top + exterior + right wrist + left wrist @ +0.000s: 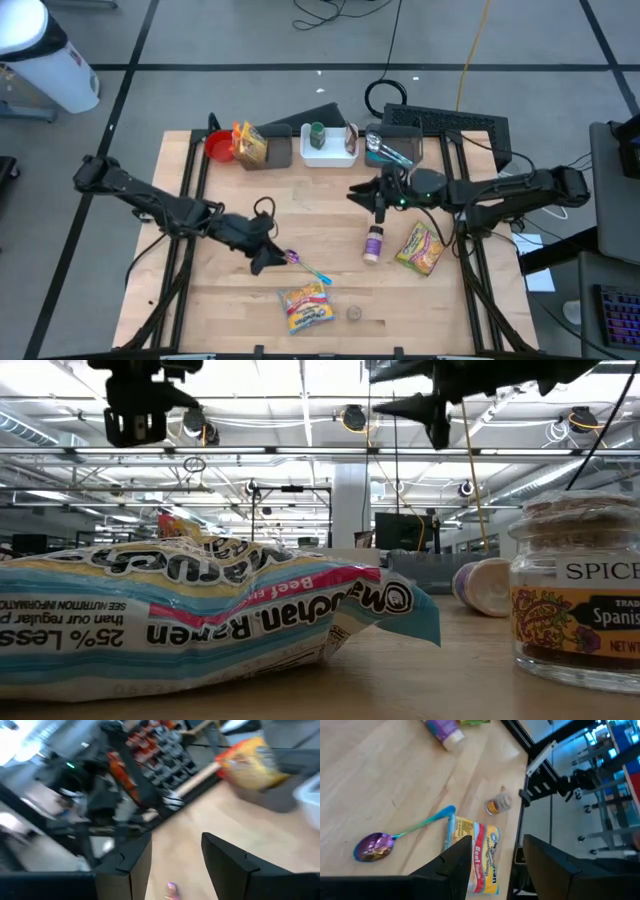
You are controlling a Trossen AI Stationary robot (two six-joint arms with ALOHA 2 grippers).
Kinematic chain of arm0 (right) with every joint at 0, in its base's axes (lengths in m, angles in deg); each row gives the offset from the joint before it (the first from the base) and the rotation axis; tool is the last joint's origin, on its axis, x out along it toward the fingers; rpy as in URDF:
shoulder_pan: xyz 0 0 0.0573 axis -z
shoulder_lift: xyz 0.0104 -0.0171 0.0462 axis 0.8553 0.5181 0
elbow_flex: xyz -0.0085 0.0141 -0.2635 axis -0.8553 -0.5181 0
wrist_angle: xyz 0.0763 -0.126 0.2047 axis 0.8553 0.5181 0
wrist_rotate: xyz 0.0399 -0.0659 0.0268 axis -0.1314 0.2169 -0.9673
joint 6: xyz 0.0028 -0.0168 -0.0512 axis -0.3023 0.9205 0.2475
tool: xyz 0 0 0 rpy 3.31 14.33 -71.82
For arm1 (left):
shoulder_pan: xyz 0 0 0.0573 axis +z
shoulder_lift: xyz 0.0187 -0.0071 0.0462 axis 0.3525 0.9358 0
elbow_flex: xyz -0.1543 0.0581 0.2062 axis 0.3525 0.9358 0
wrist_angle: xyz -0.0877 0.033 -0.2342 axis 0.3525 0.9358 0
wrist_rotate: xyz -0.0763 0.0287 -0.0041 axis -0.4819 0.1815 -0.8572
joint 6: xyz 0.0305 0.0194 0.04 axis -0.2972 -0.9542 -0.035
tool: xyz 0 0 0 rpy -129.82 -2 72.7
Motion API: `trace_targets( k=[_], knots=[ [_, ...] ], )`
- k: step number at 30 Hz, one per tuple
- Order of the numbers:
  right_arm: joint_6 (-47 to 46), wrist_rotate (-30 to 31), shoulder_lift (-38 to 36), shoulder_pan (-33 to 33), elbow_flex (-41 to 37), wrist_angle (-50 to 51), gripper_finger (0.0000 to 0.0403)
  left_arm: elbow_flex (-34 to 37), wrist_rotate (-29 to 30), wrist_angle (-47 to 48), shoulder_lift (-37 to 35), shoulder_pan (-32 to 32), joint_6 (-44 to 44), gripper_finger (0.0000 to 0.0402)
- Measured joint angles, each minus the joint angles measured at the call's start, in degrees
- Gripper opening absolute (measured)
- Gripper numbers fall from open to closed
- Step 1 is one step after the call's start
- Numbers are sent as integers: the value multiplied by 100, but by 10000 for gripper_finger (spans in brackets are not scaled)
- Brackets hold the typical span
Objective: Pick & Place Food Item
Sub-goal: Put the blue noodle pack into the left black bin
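Observation:
A ramen packet point(305, 307) lies flat near the table's near edge; it also shows in the left wrist view point(477, 852) and fills the low view point(200, 610). A yellow-green food packet point(420, 248) lies flat at the right. My left gripper point(268, 258) is open and empty, above the table just left of an iridescent spoon point(305, 265); its fingers point(460, 857) stand apart. My right gripper point(372, 200) is open and empty, raised over the table's middle, beyond a purple bottle point(373, 243); its fingers point(135, 855) stand apart.
A small spice jar point(353, 313) stands right of the ramen packet. Along the far edge are a red bowl point(220, 148), a dark bin with an orange packet point(250, 145), a white bin with a green jar point(328, 145) and another bin point(390, 148).

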Motion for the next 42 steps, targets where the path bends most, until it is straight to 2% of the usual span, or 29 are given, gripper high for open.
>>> trace_targets(
  k=[5, 9, 12, 17, 22, 26, 30, 34, 42],
  knots=[
    [-265, 11, 358, -590, 1, -1000, 164, 0, 466, -154, 0, -246, -382, 186],
    [-404, 250, 738, -1023, 2, -1708, 164, 2, 608, -325, 0, -279, -207, 186],
    [-439, 582, 1023, -1278, 2, -2036, 164, 2, 579, -550, 0, -296, 30, 186],
    [-583, 616, 1409, -1534, 2, -2334, 164, 2, 551, -696, 12, -541, -60, 186],
    [-632, 630, 1579, -1786, 2, -2362, 164, 0, 323, -683, 313, -871, -81, 186],
    [-563, 926, 1601, -1951, 2, -2329, 164, -2, 2, -687, 785, -1149, 118, 186],
    [-381, 1155, 1597, -1995, 2, -2287, 164, -2, 1, -685, 1325, -1419, 692, 186],
    [-177, 1188, 1597, -1969, 2, -2296, 164, -2, 130, -722, 1802, -1725, 1734, 186],
    [-116, 1130, 1597, -1910, 2, -2287, 164, -2, 1114, -629, 2133, -2057, 3603, 186]
  ],
)
